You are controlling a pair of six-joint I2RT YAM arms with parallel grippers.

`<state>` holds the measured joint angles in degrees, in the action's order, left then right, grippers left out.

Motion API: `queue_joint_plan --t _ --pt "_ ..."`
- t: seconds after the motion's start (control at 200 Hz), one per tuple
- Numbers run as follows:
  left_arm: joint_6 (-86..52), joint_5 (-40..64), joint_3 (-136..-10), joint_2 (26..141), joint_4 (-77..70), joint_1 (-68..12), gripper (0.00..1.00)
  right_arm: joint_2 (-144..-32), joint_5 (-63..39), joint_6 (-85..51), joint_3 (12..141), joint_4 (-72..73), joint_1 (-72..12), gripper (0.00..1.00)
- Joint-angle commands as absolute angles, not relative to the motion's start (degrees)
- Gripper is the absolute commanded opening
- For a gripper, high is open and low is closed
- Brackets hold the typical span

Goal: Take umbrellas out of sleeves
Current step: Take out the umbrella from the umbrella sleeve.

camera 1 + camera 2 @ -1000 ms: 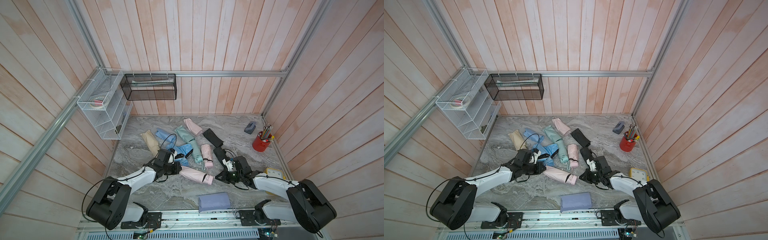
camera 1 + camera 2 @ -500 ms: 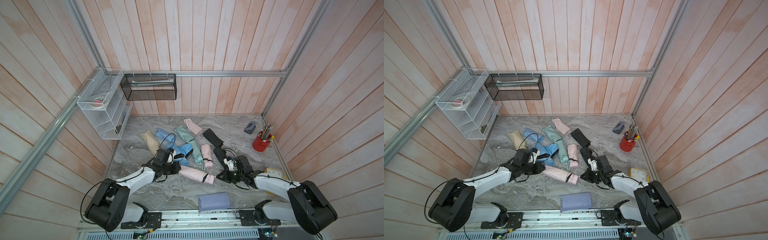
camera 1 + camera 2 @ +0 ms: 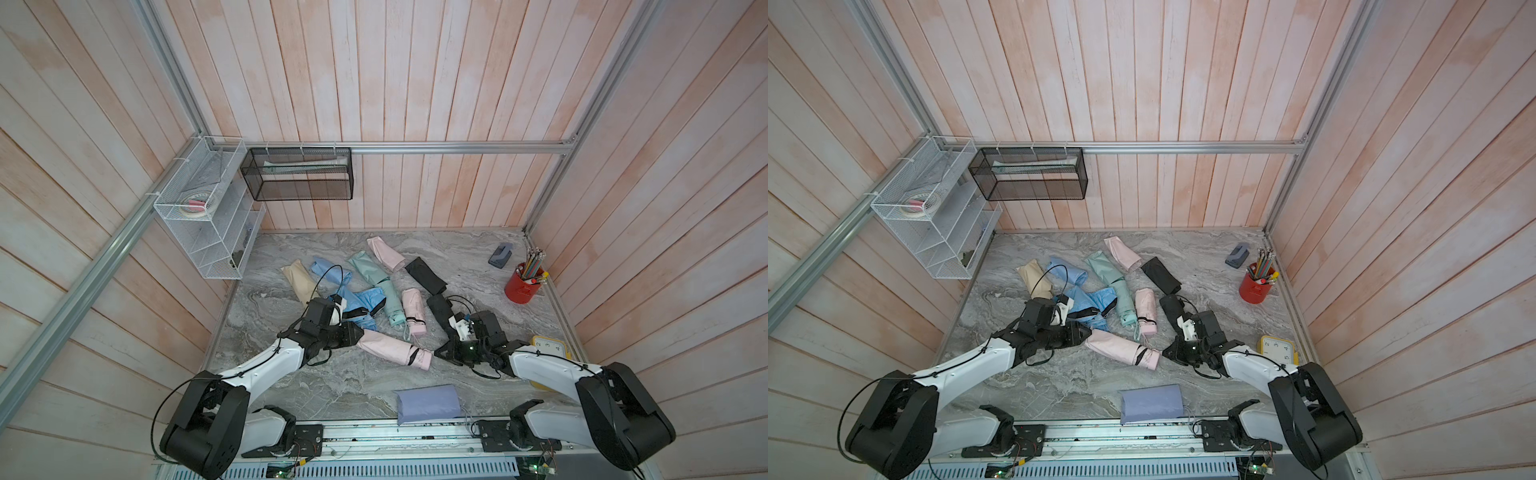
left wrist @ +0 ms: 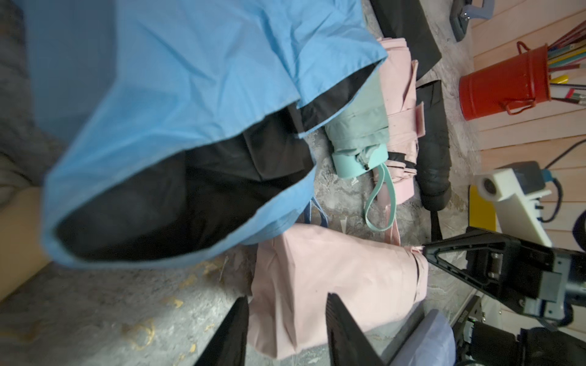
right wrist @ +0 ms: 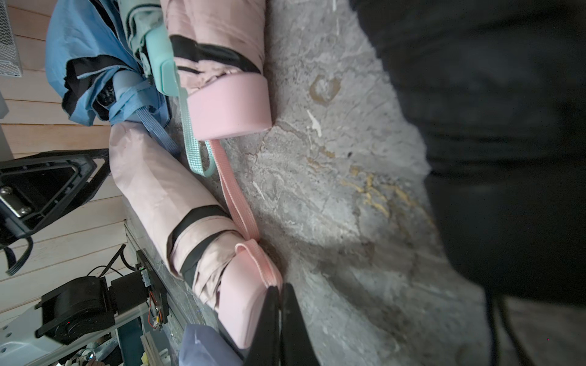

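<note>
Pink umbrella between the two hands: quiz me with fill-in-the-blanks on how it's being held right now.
1. The left hand straddles the pink sleeve with its jaws ___.
2. The right hand, jaws ___, pinches the wrist cord of the pink umbrella at its handle end.
3. The sleeve covers the umbrella's end nearer the ___ hand.
Missing words: open, shut, left.

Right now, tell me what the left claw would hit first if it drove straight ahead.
The pink sleeve: its end sits right at the open tips of the left claw, so going on would likely press straight into that fabric and the pink umbrella inside.
</note>
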<state>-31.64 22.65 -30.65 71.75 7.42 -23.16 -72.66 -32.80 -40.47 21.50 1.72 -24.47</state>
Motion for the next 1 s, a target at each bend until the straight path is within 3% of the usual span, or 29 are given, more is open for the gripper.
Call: queue_joint_plan --t 0.0,0.28,0.995 --pt "-36.2 24.4 -27.4 68.7 6.3 -23.2 0.44 -72.5 -32.2 -40.5 22.1 1.7 -24.1 0.00" --pt "-44.5 21.4 -22.0 62.6 5.8 -26.8 0.41 -73.2 -32.5 -40.7 22.0 2.9 -24.1 0.00" --pt "-45.1 18.4 -21.7 66.4 1.2 -26.4 0.36 -71.8 -32.5 -41.5 20.5 3.4 -24.2 0.00"
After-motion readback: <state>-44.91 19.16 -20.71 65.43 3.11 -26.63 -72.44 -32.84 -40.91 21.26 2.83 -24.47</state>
